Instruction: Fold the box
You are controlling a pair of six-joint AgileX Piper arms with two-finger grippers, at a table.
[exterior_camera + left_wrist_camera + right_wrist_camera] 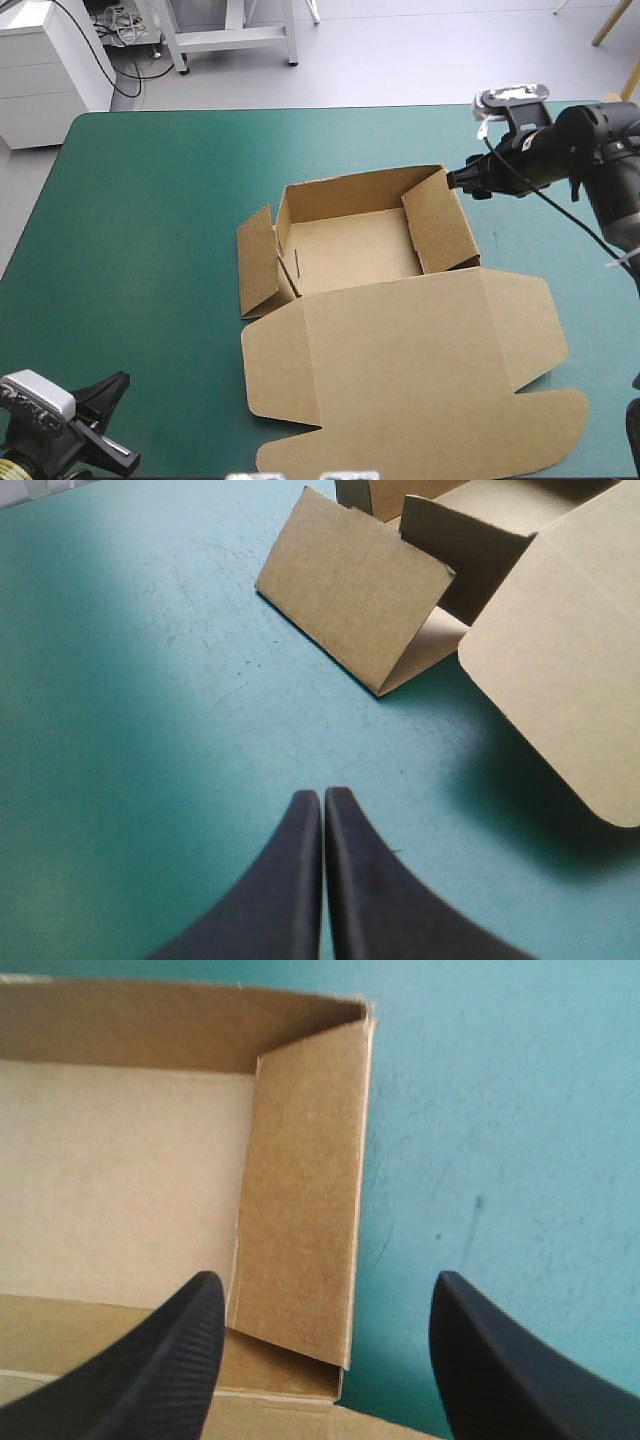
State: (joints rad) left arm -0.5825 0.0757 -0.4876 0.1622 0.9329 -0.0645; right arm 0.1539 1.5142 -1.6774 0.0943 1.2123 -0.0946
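While the box [350,250] stands near the middle of the teal-green surface [140,200] as an open tray, I see its lid [400,370] lying flat on the tray's near side. Its far wall [350,188] is upright and its right wall [440,225] is folded up and in. The left flap [350,590] leans outward, away from the tray. My right hand [325,1278] is at the box's far right corner, its black fingers spread wide. One finger is over the tray's inside and the other is over bare cover outside the right wall. I cannot tell whether either finger touches the board. My left hand [322,795] is well apart from the box, off its near left side. Its fingers are pressed together into one point over bare surface, with the left flap ahead of them.
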